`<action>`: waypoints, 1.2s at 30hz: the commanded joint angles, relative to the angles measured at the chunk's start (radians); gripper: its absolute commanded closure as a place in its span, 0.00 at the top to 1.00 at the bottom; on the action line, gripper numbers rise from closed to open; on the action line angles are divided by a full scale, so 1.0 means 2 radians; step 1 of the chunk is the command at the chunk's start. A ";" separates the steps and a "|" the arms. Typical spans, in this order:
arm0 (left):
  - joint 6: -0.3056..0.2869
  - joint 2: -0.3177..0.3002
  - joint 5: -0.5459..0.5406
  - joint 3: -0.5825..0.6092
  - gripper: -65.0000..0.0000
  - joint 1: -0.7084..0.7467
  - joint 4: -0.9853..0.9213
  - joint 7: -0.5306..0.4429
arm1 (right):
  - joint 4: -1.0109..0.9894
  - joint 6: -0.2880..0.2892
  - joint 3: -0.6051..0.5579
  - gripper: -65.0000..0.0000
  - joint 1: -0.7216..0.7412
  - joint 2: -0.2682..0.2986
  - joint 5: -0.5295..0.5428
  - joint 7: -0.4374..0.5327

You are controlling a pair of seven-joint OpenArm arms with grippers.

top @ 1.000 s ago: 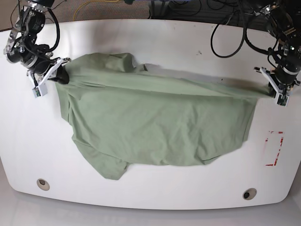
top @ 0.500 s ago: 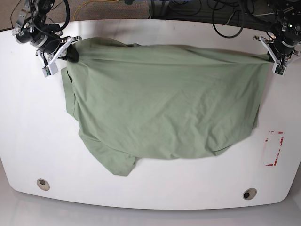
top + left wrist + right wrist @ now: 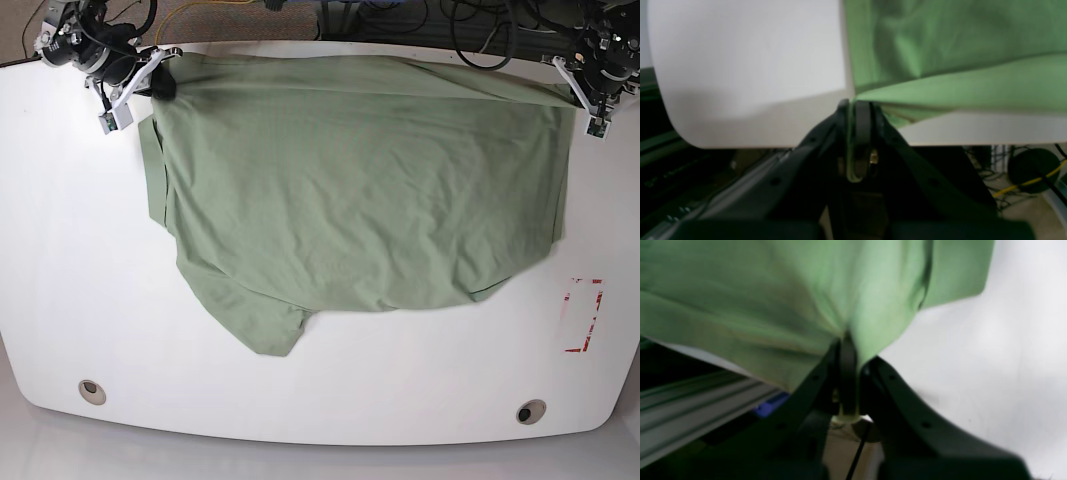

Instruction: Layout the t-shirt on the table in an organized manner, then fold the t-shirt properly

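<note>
**Q:** White, glossy and curved at its edges, the large table (image 3: 60,300) fills the overhead view. What differs from half a second ago?

**A:** Both arms have drawn the plain pale sage-green short-sleeved t-shirt (image 3: 360,190) further toward the table's far edge. Its top hem now runs along that edge, and the cloth lies flatter and wider.

**Q:** What surrounds it, left to right?

**A:** A round grommet hole (image 3: 91,391) near the front left corner, another grommet hole (image 3: 530,411) at front right, and a red-marked rectangle (image 3: 583,316) just beside the shirt's right side. Dark cables (image 3: 480,40) hang beyond the far edge. Nothing covers the shirt.

**Q:** And the grippers?

**A:** The right gripper (image 3: 150,85), at the far left corner, has its fingers pressed together, pinching the shirt's corner. The left gripper (image 3: 585,100), at the far right corner, pinches the opposite corner likewise.

**Q:** How does the shirt look?

**A:** Spread broadly, softly wrinkled, one sleeve (image 3: 265,325) pointing toward the front left.
</note>
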 commanded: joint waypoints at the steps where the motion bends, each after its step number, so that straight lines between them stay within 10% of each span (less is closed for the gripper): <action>1: 0.005 -0.009 0.002 -0.002 0.00 -0.008 0.009 -0.007 | 0.009 0.001 0.004 0.00 0.002 0.007 0.005 0.011; 16: 0.005 -0.011 0.001 -0.003 0.00 -0.115 0.018 -0.007 | 0.020 0.001 0.005 0.00 0.050 0.010 0.010 0.010; 36: 0.005 -0.012 0.038 0.077 0.00 -0.436 0.015 -0.006 | -0.009 0.005 0.021 0.00 0.286 0.090 0.006 0.007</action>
